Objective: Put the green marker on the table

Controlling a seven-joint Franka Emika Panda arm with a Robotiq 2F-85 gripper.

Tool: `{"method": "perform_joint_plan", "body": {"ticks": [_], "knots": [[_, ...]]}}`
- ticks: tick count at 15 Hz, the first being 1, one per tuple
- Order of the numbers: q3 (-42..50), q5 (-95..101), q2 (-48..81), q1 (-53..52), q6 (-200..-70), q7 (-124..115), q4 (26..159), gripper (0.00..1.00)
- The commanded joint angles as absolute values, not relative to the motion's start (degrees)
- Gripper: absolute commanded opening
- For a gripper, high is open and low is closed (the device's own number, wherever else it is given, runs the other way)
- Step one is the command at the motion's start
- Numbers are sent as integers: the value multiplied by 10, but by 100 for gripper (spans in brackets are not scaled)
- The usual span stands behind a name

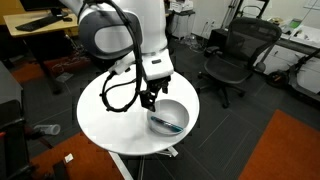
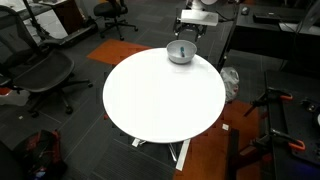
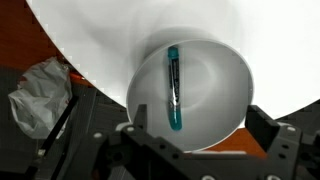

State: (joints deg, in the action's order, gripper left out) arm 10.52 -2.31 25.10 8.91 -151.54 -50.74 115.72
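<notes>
Your gripper is spread wide and holds nothing: in the wrist view its two dark fingers stand far apart at the bottom of the picture, one to either side of the bowl's near rim. Between and beyond them lies the green marker, flat on the inside of the bowl, running lengthwise away from the camera, with neither finger touching it. The bowl is pale and round, and the marker is clearly shorter than it is wide. In an exterior view the gripper hangs just above the bowl's edge; neither fingertip touches the rim. The bowl sits on the round white desk, close to its edge on the arm's side, as both exterior views show. Past the desk's rim, down on the floor, lies a crumpled bag beside a patch of orange rug. Farther off stands a black office chair, well apart from the desk.
</notes>
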Motion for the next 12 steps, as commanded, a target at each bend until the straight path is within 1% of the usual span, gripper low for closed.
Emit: {"method": "perform_joint_plan", "body": {"ticks": [1, 12], "knots": [[110, -52, 273, 92, -1543, -459, 1142, 100], [126, -80, 332, 99, -1543, -416, 1098, 100]]}}
